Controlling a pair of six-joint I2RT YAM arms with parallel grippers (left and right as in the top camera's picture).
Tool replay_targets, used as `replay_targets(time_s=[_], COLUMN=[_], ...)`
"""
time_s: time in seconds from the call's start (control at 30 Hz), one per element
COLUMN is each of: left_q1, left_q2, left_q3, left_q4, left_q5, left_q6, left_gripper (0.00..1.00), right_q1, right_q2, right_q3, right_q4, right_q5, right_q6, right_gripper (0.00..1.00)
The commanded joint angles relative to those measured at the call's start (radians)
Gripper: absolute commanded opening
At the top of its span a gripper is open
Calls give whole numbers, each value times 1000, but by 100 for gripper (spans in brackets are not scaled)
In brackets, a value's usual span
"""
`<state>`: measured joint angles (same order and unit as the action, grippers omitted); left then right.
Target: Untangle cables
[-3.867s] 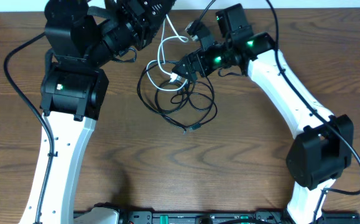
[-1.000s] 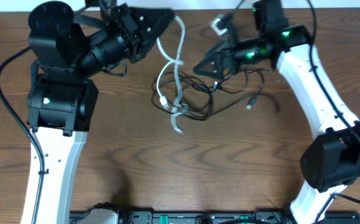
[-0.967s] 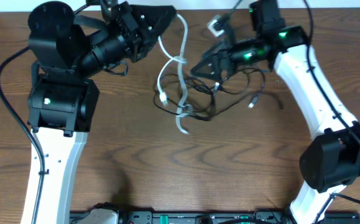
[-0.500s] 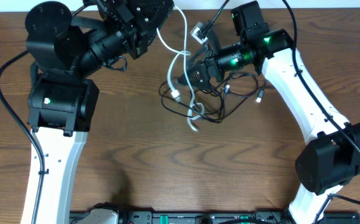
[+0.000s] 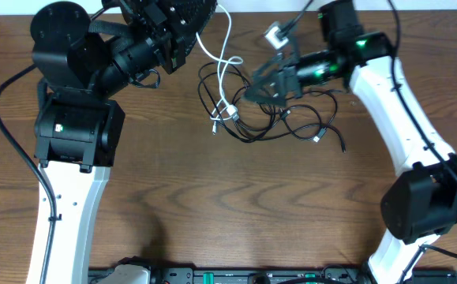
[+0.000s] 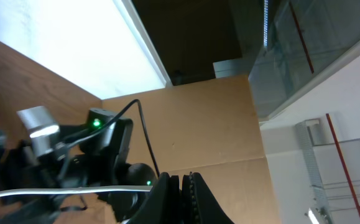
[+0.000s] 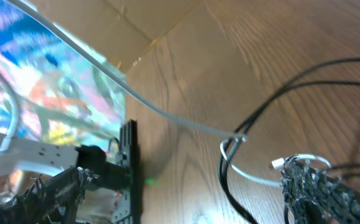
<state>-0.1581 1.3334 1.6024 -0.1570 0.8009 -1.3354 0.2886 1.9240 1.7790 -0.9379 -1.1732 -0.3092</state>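
Blur over right gripper (image 5: 252,88) overhead, fingertips hard to pick out. From wrist view, fingers (image 7: 46,193) spread wide, gripping nothing, with black cables (image 5: 283,118) heaped on table (image 5: 212,205) near and below them. Left gripper (image 5: 200,17) half lost in dark clutter overhead. Pinches white cable (image 5: 230,31) tight. Cable dangling from there down into tangle.
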Motion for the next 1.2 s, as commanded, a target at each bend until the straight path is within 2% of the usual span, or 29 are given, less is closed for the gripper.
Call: replay_targets(time_s=[0.0,0.2,0.3,0.33,0.37,0.4,0.47,0.57,0.6,0.73,0.87,1.03,1.17], left_q1=[4,4,4,4,4,5,4,4,4,5,17,57,89], left_q2=[0,0,-1,-2,-2,-2,-2,-2,-2,-1,-1,0,0], left_q3=[18,18,18,18,18,18,18,18,18,18,18,18,18], left_q4=[7,10,10,10,10,10,10,10,10,9,-39,-198,-344], left_q5=[-10,-9,-8,-8,-7,-3,-1,2,2,1,-13,-72,-207], left_q6=[-18,-37,-64,-66,-65,-65,-65,-66,-66,-57,6,99,219], left_gripper=[7,8,8,7,7,7,7,7,7,7,8,7,8], right_q1=[72,142,169,175,178,178,177,177,177,176,157,103,61], right_q2=[-2,1,7,9,9,9,9,9,9,8,-6,-65,-139], right_q3=[1,1,1,1,1,1,1,1,1,1,1,1,1], right_q4=[39,139,164,169,171,176,195,217,221,221,224,200,179], right_q5=[87,252,266,282,299,317,335,333,333,334,334,409,418], right_q6=[-51,23,25,26,31,45,79,97,111,151,220,285,338], right_gripper=[99,99,90,81,65,54,39,7,1,1,1,1,1])
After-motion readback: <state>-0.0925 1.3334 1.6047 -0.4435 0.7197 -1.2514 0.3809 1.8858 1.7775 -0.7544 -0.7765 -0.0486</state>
